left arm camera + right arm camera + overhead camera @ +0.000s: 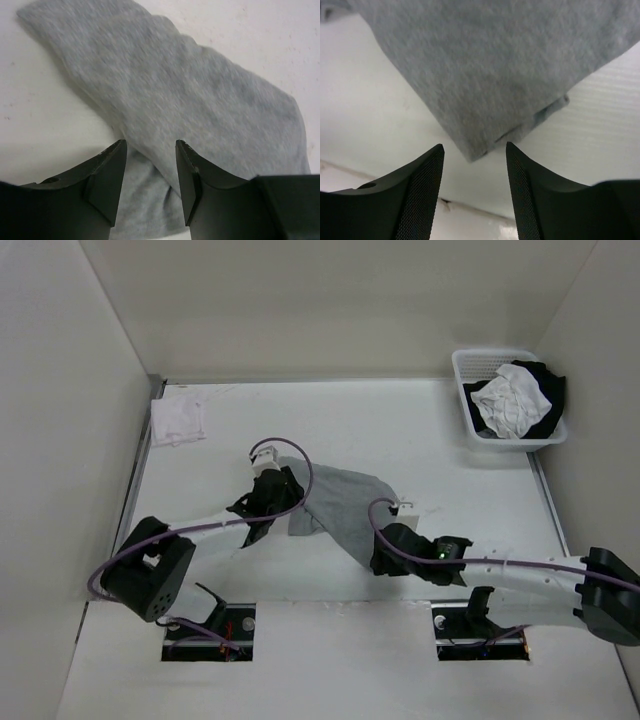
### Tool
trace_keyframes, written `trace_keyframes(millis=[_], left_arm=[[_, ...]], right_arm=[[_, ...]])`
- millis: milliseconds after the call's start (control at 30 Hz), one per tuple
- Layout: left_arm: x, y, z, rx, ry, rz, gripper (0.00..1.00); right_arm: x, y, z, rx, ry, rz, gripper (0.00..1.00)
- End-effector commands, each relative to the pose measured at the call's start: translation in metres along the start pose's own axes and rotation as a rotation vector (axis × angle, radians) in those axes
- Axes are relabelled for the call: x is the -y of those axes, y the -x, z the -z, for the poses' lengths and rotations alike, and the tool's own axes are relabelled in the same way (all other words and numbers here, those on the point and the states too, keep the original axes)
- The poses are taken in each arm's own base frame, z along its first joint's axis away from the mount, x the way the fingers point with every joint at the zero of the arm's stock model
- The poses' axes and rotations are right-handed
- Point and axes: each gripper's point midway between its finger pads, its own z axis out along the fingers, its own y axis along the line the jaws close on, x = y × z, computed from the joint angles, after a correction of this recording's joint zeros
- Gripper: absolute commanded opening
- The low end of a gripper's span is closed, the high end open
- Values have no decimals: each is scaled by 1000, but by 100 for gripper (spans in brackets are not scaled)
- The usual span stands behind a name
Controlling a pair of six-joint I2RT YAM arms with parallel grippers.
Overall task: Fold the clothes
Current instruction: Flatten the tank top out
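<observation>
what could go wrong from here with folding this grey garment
1. The right gripper has its jaws open with only the grey garment's corner at their tips; closing here may catch a sliver or nothing.
2. The left gripper, jaws open, straddles overlapped layers; it may pinch just one.
3. The garment lies bunched and diagonal on the table, so a fold could come out crooked.

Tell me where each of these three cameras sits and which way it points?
Top external: above and behind the arms, looking down on the white table, the heather-grey knit garment, the left arm and the right arm.
Left wrist: on the left arm, looking past its open left gripper at the garment on the table.
Right wrist: on the right arm, looking past its open right gripper at a garment corner.
Shared: both wrist views show that garment, from opposite ends.
</observation>
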Motion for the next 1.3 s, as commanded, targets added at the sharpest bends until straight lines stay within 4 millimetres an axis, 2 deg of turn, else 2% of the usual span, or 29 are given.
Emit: trace_keyframes(millis=[0,100,300,400,433,467,533,567,600,667,733,800,833,867,933,1000,1133,1167,1267], left_arm=[[0,30,-21,75,36,58,42],[-7,31,-34,65,71,76,41],[-11,35,-57,58,103,93,42],[-6,41,-65,74,96,99,42],[-5,45,-68,87,94,103,41],[-4,48,-70,96,89,108,38],[-1,53,-74,109,78,108,22],[0,55,-76,117,72,114,10],[1,59,-74,123,64,123,6],[11,74,-62,157,27,143,3],[31,103,-36,226,-40,163,1],[49,128,-11,283,-100,172,1],[66,154,16,337,-156,184,1],[76,173,37,375,-190,189,1],[87,193,61,409,-230,193,1],[97,219,97,463,-283,208,1],[103,243,135,523,-322,218,1],[101,250,141,542,-322,222,1],[99,258,145,559,-323,231,1]], right_arm=[[-11,-5,9,-33,-14,36,55],[-27,-11,7,-49,-7,109,50],[-37,-28,-17,-110,-82,275,53],[-34,-24,-27,-82,-138,303,38],[-33,-17,-28,-48,-158,305,29],[-32,-14,-29,-32,-166,306,22],[-35,-3,-27,14,-164,287,8],[-37,6,-24,47,-155,273,4],[-41,14,-19,77,-142,261,2],[-50,38,1,164,-97,233,1],[-61,68,34,265,-13,191,0],[-72,99,77,369,117,133,0],[-75,122,105,443,189,97,0],[-74,155,152,549,295,40,1],[-73,179,190,632,363,6,1],[-79,209,251,743,489,-14,1],[-88,226,304,818,602,-2,2],[-90,227,311,822,620,-1,2],[-96,226,305,814,619,14,2]])
